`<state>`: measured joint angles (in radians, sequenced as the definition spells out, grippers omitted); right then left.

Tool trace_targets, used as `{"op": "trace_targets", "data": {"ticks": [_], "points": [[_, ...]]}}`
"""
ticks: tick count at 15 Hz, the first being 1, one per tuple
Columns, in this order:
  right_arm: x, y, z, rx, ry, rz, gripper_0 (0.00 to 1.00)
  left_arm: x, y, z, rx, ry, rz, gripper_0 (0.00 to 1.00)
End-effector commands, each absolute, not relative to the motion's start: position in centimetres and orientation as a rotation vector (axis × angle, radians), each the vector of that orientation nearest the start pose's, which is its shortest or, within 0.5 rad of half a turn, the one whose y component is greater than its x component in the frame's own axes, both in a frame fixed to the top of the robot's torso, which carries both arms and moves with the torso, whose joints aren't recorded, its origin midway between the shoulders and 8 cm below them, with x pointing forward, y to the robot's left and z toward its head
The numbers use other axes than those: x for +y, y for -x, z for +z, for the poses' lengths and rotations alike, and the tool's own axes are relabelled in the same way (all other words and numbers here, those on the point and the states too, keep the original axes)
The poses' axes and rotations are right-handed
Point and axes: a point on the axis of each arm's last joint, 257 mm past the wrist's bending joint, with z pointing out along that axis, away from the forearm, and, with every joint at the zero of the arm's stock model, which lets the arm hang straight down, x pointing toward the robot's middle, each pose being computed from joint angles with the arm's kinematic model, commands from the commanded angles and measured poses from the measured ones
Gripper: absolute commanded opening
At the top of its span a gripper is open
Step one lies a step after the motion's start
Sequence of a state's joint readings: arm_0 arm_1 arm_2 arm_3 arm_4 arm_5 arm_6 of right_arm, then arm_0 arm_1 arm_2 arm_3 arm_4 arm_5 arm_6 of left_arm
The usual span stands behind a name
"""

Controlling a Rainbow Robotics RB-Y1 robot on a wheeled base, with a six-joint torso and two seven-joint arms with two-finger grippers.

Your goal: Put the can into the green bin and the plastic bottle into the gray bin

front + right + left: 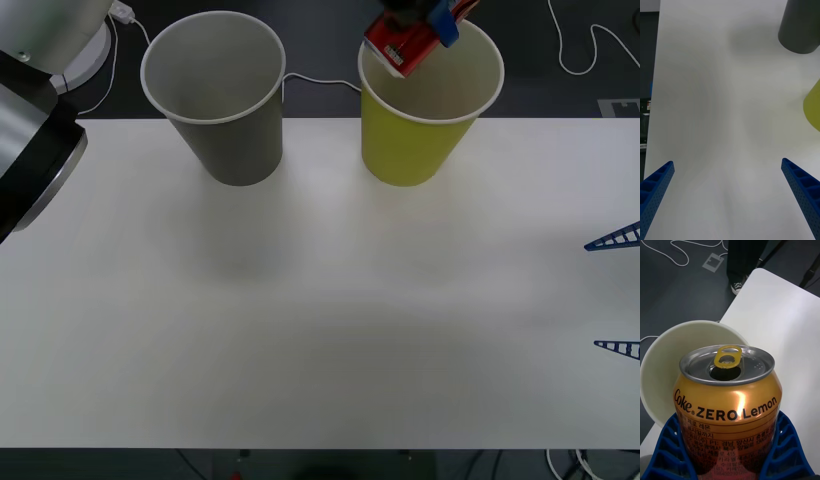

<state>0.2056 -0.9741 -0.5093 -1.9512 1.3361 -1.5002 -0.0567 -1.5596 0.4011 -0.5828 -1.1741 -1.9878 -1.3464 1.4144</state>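
Observation:
My left gripper (420,28) is shut on the can (400,45), which hangs tilted over the rim of the green bin (410,140) at the table's far edge. In the left wrist view the orange-gold can (728,401) sits between the blue fingers (668,453), its opened top facing the camera, with the bin's pale inside (662,363) beneath it. The gray bin (225,110) stands upright to the left of the green one. My right gripper (615,293) rests open at the table's right edge, holding nothing. The plastic bottle is out of view.
Both bins stand along the far edge of the white table (300,320). Cables (585,50) lie on the dark floor behind it. A white round base (85,50) sits at the far left. The right wrist view has the gray bin (801,26) and green bin (813,108).

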Motion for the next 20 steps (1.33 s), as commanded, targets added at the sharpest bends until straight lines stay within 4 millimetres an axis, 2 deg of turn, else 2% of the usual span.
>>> {"op": "trace_targets", "data": {"ticks": [1,4,8,12,13,14,16,20], "points": [[-31.9,-32.0,-13.8,1.563,1.680,0.227,1.00,-13.2,-55.7,6.2,1.943,-1.235,-0.249,0.00],[-31.9,-32.0,-13.8,1.563,1.680,0.227,1.00,-14.5,-57.3,6.3,1.948,-1.194,-0.207,0.00],[-31.9,-32.0,-13.8,1.563,1.680,0.227,1.00,-14.9,-58.8,6.0,1.960,-1.122,-0.235,0.00],[-31.9,-32.0,-13.8,1.563,1.680,0.227,1.00,-15.2,-59.0,5.9,1.956,-1.116,-0.247,0.00],[-31.9,-32.0,-13.8,1.563,1.680,0.227,1.00,-15.1,-59.0,5.9,1.955,-1.114,-0.245,0.10],[-31.9,-32.0,-13.8,1.563,1.680,0.227,1.00,-15.2,-59.0,6.0,1.951,-1.117,-0.246,0.36],[-31.9,-32.0,-13.8,1.563,1.680,0.227,1.00,-15.2,-59.1,6.1,1.947,-1.114,-0.247,1.00],[-31.9,-32.0,-13.8,1.563,1.680,0.227,1.00,-15.3,-58.9,6.3,1.948,-1.114,-0.262,1.00]]}}
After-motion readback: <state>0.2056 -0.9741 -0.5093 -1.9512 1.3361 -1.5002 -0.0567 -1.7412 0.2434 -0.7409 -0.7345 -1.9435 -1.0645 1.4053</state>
